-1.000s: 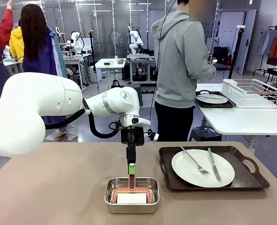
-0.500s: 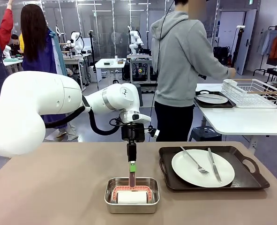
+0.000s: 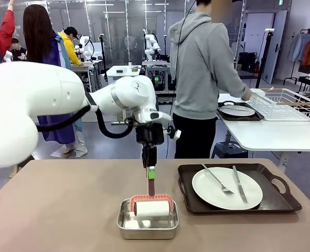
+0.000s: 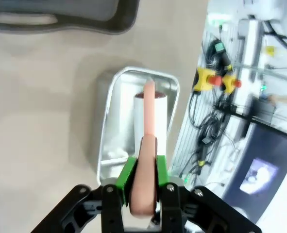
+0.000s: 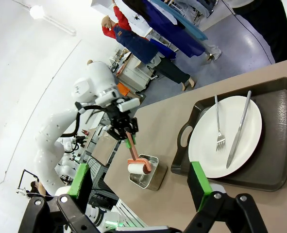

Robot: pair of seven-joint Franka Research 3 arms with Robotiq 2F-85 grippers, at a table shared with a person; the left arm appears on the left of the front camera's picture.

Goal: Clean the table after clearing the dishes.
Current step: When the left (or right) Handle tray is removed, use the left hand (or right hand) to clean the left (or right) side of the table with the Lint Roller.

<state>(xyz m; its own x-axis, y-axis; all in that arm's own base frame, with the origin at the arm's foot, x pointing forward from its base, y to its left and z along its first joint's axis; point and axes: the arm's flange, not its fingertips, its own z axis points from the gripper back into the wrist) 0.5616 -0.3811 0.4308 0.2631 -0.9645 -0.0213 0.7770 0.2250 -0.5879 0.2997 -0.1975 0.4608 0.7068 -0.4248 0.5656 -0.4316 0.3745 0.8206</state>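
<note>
left gripper [image 3: 151,173] clamped on roller [image 3: 151,208] handle, roller now lifted out of pan [image 3: 144,227], looks just clear; right gripper [image 5: 139,180] wide open, idle; one plate [image 3: 210,195] still uncleared

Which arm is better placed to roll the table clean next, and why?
Left: the left end effector is shut on the roller by its handle, over the steel pan on the table. The right end effector hangs open, empty, farther off.
</note>
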